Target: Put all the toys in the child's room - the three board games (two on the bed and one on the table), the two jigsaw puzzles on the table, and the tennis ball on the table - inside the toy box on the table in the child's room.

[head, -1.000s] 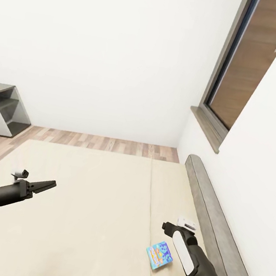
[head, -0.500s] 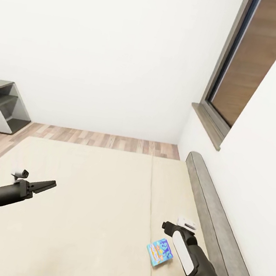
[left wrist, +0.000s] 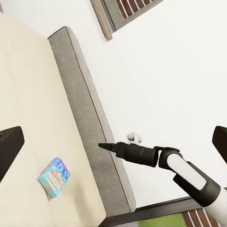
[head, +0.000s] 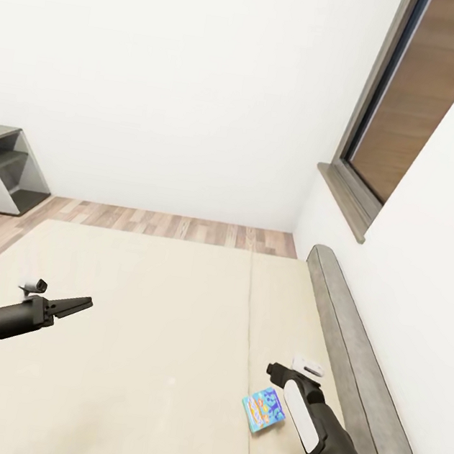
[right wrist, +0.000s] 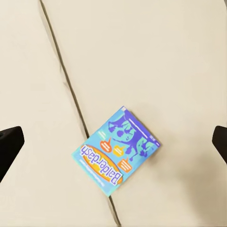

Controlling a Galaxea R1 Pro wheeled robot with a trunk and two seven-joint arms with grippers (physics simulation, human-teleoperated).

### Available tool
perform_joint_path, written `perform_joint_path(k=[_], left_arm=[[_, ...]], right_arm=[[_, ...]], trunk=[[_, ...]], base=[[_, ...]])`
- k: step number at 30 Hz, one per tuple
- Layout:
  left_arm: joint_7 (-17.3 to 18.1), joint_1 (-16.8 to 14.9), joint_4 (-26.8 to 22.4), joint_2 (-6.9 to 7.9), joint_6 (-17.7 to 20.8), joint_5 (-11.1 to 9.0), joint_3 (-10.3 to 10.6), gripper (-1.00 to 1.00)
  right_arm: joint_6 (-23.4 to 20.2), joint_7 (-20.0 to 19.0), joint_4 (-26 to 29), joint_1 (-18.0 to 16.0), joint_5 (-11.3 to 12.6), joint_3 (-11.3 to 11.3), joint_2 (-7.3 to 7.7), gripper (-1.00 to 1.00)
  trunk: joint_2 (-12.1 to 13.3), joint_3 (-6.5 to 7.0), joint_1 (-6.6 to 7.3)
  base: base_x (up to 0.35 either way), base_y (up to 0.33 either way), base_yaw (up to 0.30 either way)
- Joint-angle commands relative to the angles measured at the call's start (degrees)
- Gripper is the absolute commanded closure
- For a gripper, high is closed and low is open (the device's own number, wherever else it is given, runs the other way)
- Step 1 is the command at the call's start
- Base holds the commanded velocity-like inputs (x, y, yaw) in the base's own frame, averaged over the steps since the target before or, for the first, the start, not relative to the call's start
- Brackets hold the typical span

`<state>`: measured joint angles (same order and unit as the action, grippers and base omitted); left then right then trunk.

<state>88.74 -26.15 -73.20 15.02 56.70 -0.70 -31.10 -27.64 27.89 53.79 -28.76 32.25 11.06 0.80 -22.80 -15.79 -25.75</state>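
We're looking down at a white-walled room with a wood-plank floor, a window up at about 2 o'clock and the big beige bed (head: pixel 169 320) taking up most of the lower part of the head view. A grey headboard (head: pixel 352 362) is running along its right edge, and a dark grey shelf unit (head: pixel 2 172) is sitting off at 9 o'clock.

Step-wise, we're reckoning this is the approach to the first bed pickup. The blue board game (head: pixel 264 409), lettered Balderdash in the right wrist view, is lying flat on the mattress at roughly 5 o'clock, right across the seam between the two mattress halves. The right gripper (left wrist: pixel 105 146) is hovering over it, not touching; in the left wrist view its fingers are seen edge-on, but they're wide open. The left gripper (head: pixel 73 304) is hanging well apart over the mattress at 8 o'clock, also wide open.

Next move, as we're judging it: keep the right fingers spread, drop down and catch an edge, since a flat box on soft bedding is giving little to grab.

Count: one board game, two grippers. We're not spotting a second game on the stretch of bed that's in shot.
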Motion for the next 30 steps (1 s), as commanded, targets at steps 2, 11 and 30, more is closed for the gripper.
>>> perform_joint_path(k=[2, 11, 30], left_arm=[[0.28, -0.04, -0.01, 0.01, 0.61, 0.08, -0.01, -1.00], [0.29, -0.04, -0.01, 0.01, 0.61, 0.08, -0.01, -1.00], [0.28, -0.04, -0.01, 0.01, 0.61, 0.08, -0.01, -1.00]], right_arm=[[-0.01, 0.00, 0.09, -0.06, 0.50, 0.27, 0.08, -1.00], [0.35, -1.60, 0.09, -0.06, 0.45, 0.27, 0.14, -1.00], [0.46, -1.70, 0.09, -0.07, 0.45, 0.10, 0.17, -1.00]], trunk=[[-0.12, -0.30, -0.03], [-0.12, -1.15, -0.03], [-0.12, -2.95, -0.03]], base=[[0.000, 0.000, 0.000], [0.000, 0.000, 0.000], [0.000, 0.000, 0.000]])
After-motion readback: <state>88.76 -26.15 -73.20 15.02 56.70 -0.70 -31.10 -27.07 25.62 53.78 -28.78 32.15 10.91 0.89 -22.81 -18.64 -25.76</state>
